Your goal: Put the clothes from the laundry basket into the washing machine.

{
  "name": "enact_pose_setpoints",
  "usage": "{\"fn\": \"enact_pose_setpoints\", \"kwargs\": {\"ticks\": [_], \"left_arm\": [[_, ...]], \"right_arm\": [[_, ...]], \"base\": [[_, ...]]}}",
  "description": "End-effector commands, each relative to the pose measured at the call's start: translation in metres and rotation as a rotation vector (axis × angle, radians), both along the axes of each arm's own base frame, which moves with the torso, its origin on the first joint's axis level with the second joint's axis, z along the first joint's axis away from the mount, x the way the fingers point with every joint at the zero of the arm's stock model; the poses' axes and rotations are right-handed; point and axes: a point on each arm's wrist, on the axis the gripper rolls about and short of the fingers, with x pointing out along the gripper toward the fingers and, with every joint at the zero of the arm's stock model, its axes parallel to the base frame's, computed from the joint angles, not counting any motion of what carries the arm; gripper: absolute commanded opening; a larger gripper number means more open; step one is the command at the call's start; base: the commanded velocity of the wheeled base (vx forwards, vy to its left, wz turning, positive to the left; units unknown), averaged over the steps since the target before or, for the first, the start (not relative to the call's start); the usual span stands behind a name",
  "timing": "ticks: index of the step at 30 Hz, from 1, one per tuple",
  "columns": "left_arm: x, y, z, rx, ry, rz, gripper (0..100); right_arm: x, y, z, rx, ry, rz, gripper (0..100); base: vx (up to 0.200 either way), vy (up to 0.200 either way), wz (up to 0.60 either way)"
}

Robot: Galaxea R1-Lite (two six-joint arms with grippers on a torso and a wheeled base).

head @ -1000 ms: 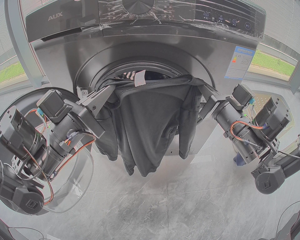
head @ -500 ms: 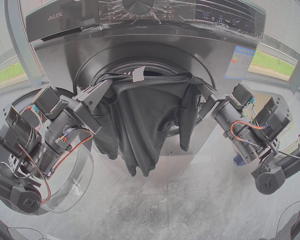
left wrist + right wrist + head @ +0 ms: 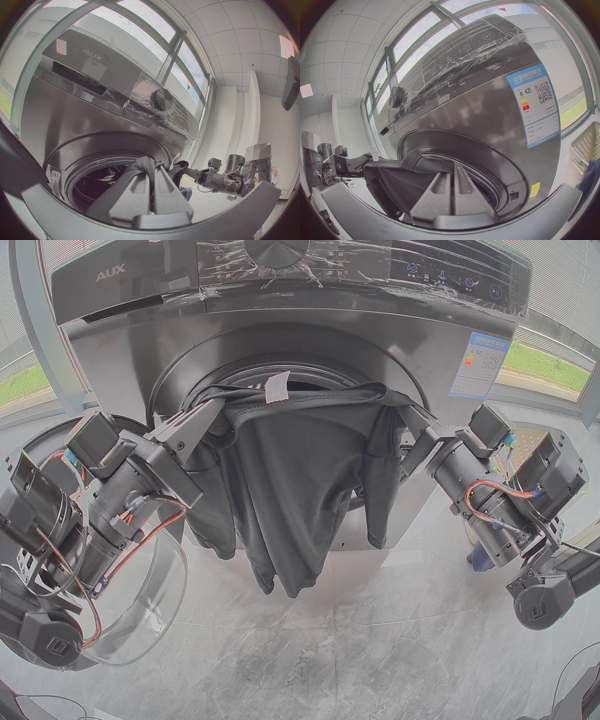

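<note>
Grey marbled floor tiles (image 3: 387, 646) lie nearest, and low beside the left arm the round glass door (image 3: 147, 609) stands swung open.

The left pincer (image 3: 212, 415) is closed tight on one upper corner of a dark garment (image 3: 300, 490). In its wrist view the fingers (image 3: 168, 193) meet, with knitted cloth bunched at their tips. The right pincer (image 3: 409, 418) is pinched on the opposite upper corner in the same way, its fingers (image 3: 470, 193) pressed together over a fold of cloth.

The garment is stretched between the two pincers. Its top edge runs across the upper part of the drum opening (image 3: 312, 385), and its body hangs below both pincers in front of that opening, the hem clear of the floor. A white tag (image 3: 277, 387) stands up from the top edge, nearer the left pincer; its print is too small to read.

Behind the cloth is the washing machine (image 3: 350, 327). Pale brand lettering (image 3: 110, 272) sits on the drawer panel above the left pincer. A blue and white energy label (image 3: 478, 365) with a coloured scale is stuck above the right pincer, and a small yellow sticker (image 3: 535, 189) sits by the door latch. White symbols line the control panel (image 3: 450, 277) under wrinkled film.

Beyond the right arm is a perforated laundry basket (image 3: 581, 147) with blue cloth (image 3: 590, 178) in it.
</note>
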Motion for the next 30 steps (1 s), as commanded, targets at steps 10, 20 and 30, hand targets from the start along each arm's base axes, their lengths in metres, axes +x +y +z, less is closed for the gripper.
{"fn": "enact_pose_setpoints", "kwargs": {"ticks": [10,20,30], "left_arm": [[0.000,0.000,0.000,-0.002,-0.001,0.002,0],[0.010,0.009,0.009,-0.020,-0.025,0.056,0],[0.009,0.008,0.009,-0.018,-0.023,0.051,0]], "right_arm": [[-0.001,0.000,-0.001,-0.003,0.003,0.002,0],[-0.019,-0.020,-0.071,-0.203,0.237,0.007,0],[-0.031,-0.039,-0.108,-0.323,0.369,0.020,0]], "base": [[0.000,0.000,0.00],[0.000,0.000,0.00],[0.000,0.000,0.00]]}}
